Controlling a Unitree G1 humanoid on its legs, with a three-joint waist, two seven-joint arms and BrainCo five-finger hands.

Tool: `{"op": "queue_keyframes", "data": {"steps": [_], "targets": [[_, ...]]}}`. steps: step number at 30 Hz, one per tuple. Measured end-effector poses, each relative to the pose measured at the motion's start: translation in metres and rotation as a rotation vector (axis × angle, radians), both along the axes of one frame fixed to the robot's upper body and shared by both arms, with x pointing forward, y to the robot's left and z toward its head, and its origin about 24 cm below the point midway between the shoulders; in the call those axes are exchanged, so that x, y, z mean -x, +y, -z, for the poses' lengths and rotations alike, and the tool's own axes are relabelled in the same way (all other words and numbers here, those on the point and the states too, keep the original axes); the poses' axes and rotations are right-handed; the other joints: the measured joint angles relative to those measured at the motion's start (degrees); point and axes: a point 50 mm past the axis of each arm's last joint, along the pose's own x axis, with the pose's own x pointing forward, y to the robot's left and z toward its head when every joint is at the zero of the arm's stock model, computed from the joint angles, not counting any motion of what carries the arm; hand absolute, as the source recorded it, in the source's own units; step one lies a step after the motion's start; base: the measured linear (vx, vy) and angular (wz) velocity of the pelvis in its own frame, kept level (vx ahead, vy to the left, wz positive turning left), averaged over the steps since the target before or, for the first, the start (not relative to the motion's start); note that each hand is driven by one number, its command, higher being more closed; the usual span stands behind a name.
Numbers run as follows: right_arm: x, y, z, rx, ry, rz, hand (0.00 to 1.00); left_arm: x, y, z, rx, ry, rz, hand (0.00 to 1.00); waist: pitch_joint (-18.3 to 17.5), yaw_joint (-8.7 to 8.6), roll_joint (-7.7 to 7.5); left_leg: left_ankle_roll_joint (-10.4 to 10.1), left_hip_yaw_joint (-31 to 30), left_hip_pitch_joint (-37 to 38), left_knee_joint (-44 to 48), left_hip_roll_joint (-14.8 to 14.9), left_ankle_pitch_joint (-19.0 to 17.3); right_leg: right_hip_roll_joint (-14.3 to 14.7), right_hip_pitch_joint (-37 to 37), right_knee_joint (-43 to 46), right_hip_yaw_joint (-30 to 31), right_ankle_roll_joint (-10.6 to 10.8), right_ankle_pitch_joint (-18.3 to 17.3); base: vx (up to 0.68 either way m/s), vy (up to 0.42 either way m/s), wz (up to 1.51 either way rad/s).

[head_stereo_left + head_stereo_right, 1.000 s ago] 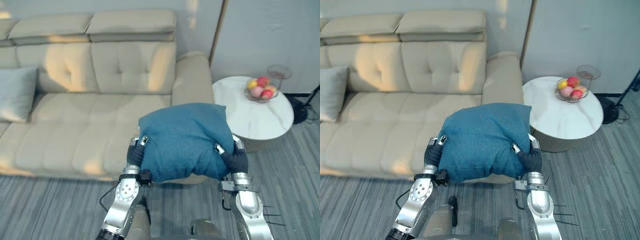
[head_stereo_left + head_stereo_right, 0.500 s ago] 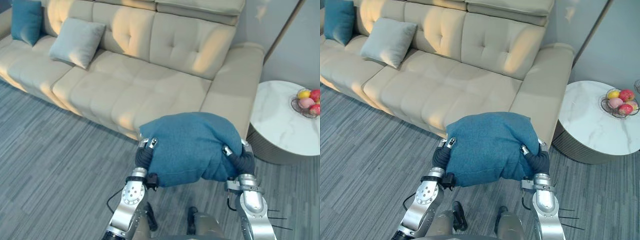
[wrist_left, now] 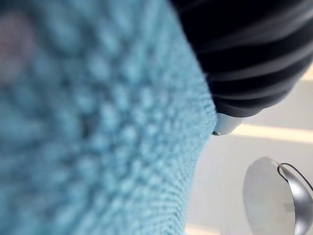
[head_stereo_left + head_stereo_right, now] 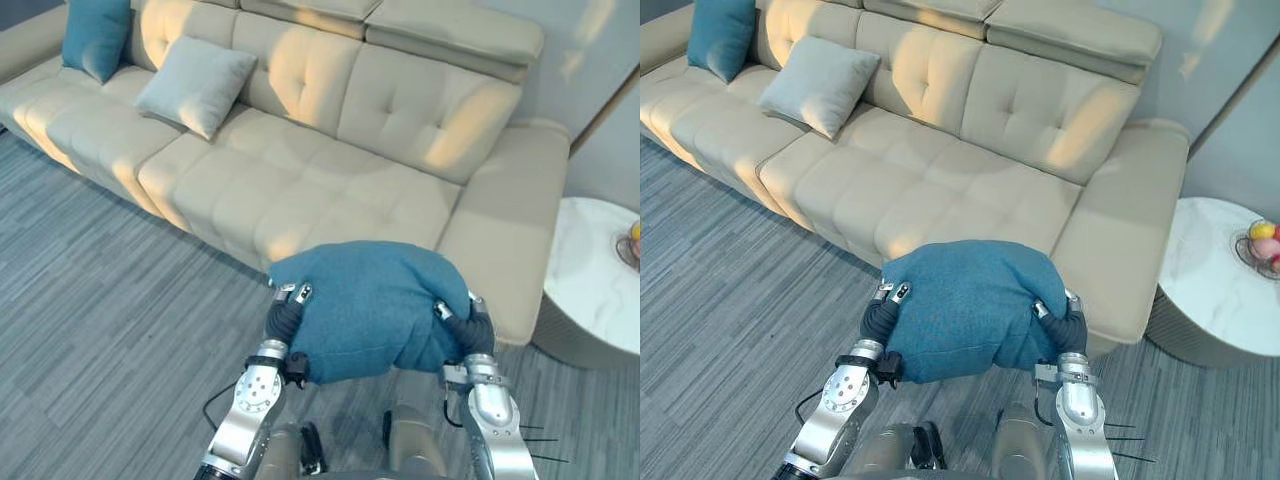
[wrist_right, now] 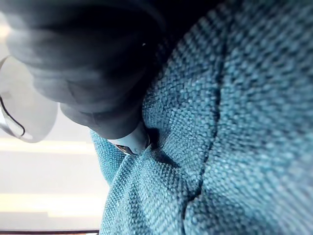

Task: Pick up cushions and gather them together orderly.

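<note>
Only the view has swung left along the sofa (image 4: 330,190), bringing a grey cushion (image 4: 196,85) and a teal cushion (image 4: 97,35) at its far left into sight. The blue cushion (image 4: 370,305) stays clamped between the left hand (image 4: 283,318) and right hand (image 4: 468,330), near, in front of the sofa. How far either hand is closed I cannot tell. The carry looks to be under way.

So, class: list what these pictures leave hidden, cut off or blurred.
Teal cushion: top edge crops it, both eye views.
Round table, fruit bowl: right edge crops them.
Sofa: front edge partly behind the held blue cushion.
Left wrist view: the blue cushion's cloth blurred, too close.
</note>
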Motion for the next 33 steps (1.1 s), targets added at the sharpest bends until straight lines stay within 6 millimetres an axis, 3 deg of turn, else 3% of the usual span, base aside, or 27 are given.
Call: {"op": "queue_keyframes", "data": {"steps": [1, 3, 4, 5, 7, 8, 10, 12, 13, 15, 18, 21, 22, 23, 25, 27, 32, 33], "targets": [[0.0, -0.002, 0.0, 0.002, 0.002, 0.003, 1.0, -0.001, 0.0, 0.002, -0.005, 0.009, 0.002, 1.0, -0.15, -0.07, -0.41, -0.46, -0.03, 1.62, -0.6, -0.79, -0.43, 0.14, -0.22, -3.98, -1.53, -0.7, 2.24, 0.44, -0.067, 0.23], [0.002, -0.005, 0.001, 0.006, 0.009, 0.013, 1.0, -0.002, -0.004, 0.006, -0.005, 0.025, 0.011, 1.0, -0.54, -1.53, -0.16, -2.87, -1.42, 7.43, -4.23, -1.99, -1.59, 0.66, 2.06, -6.78, -2.63, -6.17, 12.26, 0.53, -0.102, 0.38], [0.002, -0.005, 0.001, 0.006, 0.01, 0.013, 1.0, -0.002, -0.004, 0.006, -0.001, 0.026, 0.01, 1.0, -0.63, -1.47, 0.24, -3.48, -1.55, 7.95, -4.29, -1.66, -1.55, 0.87, 2.24, -6.25, -3.07, -6.16, 11.58, 0.5, -0.114, 0.27], [0.005, -0.006, 0.0, 0.007, 0.01, 0.02, 1.0, -0.003, -0.007, 0.004, 0.01, 0.02, 0.011, 1.0, -0.98, -1.69, 0.67, -5.36, -1.64, 8.37, -2.79, -0.35, -0.54, 1.08, 3.24, -5.01, -4.37, -7.08, 9.45, 0.38, -0.101, 0.09], [0.01, -0.01, -0.006, 0.024, -0.002, 0.024, 1.0, -0.003, -0.01, 0.003, 0.029, 0.021, 0.01, 1.0, -1.01, -1.78, 1.83, -8.0, -1.74, 6.19, 7.36, 3.97, 1.38, 3.51, 6.83, -5.18, -5.86, -8.2, 7.27, 0.47, -0.162, -0.02], [0.014, -0.011, -0.012, 0.036, -0.017, 0.023, 1.0, -0.001, -0.011, 0.004, 0.033, 0.025, 0.015, 1.0, -0.99, -1.55, 2.35, -7.71, -1.84, 3.25, 18.29, 7.22, 6.06, 5.69, 9.95, -6.03, -5.95, -9.09, 5.91, 0.46, -0.162, -0.3], [0.02, -0.013, -0.022, 0.061, -0.05, 0.02, 1.0, 0.001, -0.013, 0.006, 0.042, 0.034, 0.029, 1.0, -1.05, -0.26, 2.44, -6.38, -1.9, -0.29, 29.77, 11.08, 15.24, 7.77, 14.88, -8.47, -3.48, -9.81, 4.32, 0.46, -0.097, -0.74], [0.022, -0.014, -0.032, 0.071, -0.092, 0.029, 1.0, 0.002, -0.018, 0.003, 0.078, 0.026, 0.029, 1.0, -1.55, -0.01, 3.11, -5.09, -0.82, -3.34, 33.44, 13.04, 13.52, 8.71, 17.22, -10.53, -0.53, -10.01, 3.59, 0.36, -0.018, -0.89], [0.021, -0.014, -0.037, 0.072, -0.115, 0.033, 1.0, 0.001, -0.019, 0.0, 0.098, 0.015, 0.025, 1.0, -1.55, 0.2, 2.99, -3.87, 0.43, -4.64, 31.8, 13.66, 11.75, 8.7, 17.99, -11.2, 2.14, -9.72, 3.25, 0.24, 0.041, -0.95], [0.022, -0.015, -0.038, 0.073, -0.118, 0.041, 1.0, 0.001, -0.02, -0.001, 0.107, 0.012, 0.027, 1.0, -1.56, 1.04, 2.99, -3.54, 1.06, -5.07, 25.65, 14.05, 9.04, 8.67, 20.1, -12.1, 6.23, -9.3, 2.8, 0.31, 0.094, -0.99], [0.02, -0.012, -0.038, 0.079, -0.118, 0.022, 1.0, 0.009, -0.018, 0.004, 0.131, 0.038, 0.003, 1.0, -1.57, 2.63, 2.86, -4.33, -2.43, -5.13, 8.6, 11.65, 7.97, 8.68, 22.58, -12.23, 14.21, -8.03, 0.1, 0.27, 0.232, -1.26], [0.018, -0.01, -0.036, 0.088, -0.109, -0.004, 1.0, 0.016, -0.015, 0.008, 0.141, 0.058, -0.021, 1.0, -1.96, 3.85, 3.45, -7.85, -9.07, -4.45, -5.21, 8.76, 10.2, 9.15, 21.65, -8.15, 22.26, -5.1, -3.68, 0.24, 0.361, -1.52], [0.016, -0.01, -0.035, 0.098, -0.105, -0.012, 1.0, 0.017, -0.015, 0.009, 0.143, 0.062, -0.027, 1.0, -3.07, 4.27, 5.12, -9.12, -10.97, -4.02, -9.77, 9.04, 11.9, 10.9, 20.69, -6.57, 25.61, -3.29, -5.03, 0.24, 0.459, -1.58], [0.011, -0.006, -0.03, 0.09, -0.091, -0.027, 1.0, 0.018, -0.011, 0.01, 0.131, 0.067, -0.042, 1.0, -3.81, 4.36, 4.96, -11.33, -10.89, -3.62, -8.43, 8.8, 14.78, 11.29, 20.11, -5.49, 28.3, -1.89, -6.05, 0.31, 0.499, -1.56], [0.008, 0.001, -0.02, 0.057, -0.055, -0.035, 1.0, 0.018, -0.003, 0.012, 0.112, 0.067, -0.066, 1.0, -4.98, 2.91, 2.27, -9.56, -6.35, -3.38, -7.46, 7.51, 13.39, 8.56, 20.04, -8.14, 31.3, 0.11, -5.31, 0.25, 0.354, -0.95], [-0.005, 0.007, -0.01, 0.047, -0.026, -0.047, 1.0, 0.017, 0.004, 0.015, 0.071, 0.074, -0.071, 1.0, -5.75, 1.88, -0.06, -8.87, -2.86, -3.15, -8.12, 6.04, 13.04, 5.3, 19.85, -14.55, 33.5, 2.91, -1.71, 0.17, 0.308, -0.89], [-0.021, 0.013, 0.006, 0.063, 0.037, -0.089, 1.0, 0.015, 0.013, 0.02, 0.009, 0.082, -0.091, 1.0, -5.72, 1.31, 0.08, -7.81, 0.04, -0.32, -13.3, 4.85, 13.49, 2.85, 20.99, -21.88, 32.97, 3.31, 3.7, 0.07, 0.118, -0.55], [-0.022, 0.012, 0.011, 0.073, 0.058, -0.09, 1.0, 0.013, 0.012, 0.021, -0.013, 0.083, -0.088, 1.0, -5.64, 1.13, 0.73, -7.75, -0.09, -0.17, -14.29, 4.82, 13.55, 2.62, 21.11, -23.27, 31.72, 3.31, 4.49, 0.02, 0.001, -0.07]]}}
